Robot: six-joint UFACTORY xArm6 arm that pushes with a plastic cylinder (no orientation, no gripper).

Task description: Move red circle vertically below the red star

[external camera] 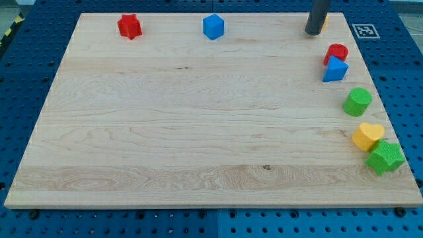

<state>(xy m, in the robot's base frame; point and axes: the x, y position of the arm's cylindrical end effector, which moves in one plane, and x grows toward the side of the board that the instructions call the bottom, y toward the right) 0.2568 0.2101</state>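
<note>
The red star [130, 26] lies near the view's top left of the wooden board [198, 132]. The red circle [337, 51] lies at the view's right edge, touching a blue triangular block [335, 69] just below it. My tip [313, 32] stands near the view's top right, up and to the left of the red circle, apart from it. A yellow block [323, 23] shows partly behind the rod.
A blue cube [213, 26] lies at the top middle. Down the right edge lie a green cylinder [357, 101], a yellow heart [367, 136] and a green star [385, 157]. A marker tag [364, 30] sits beyond the board's top right corner.
</note>
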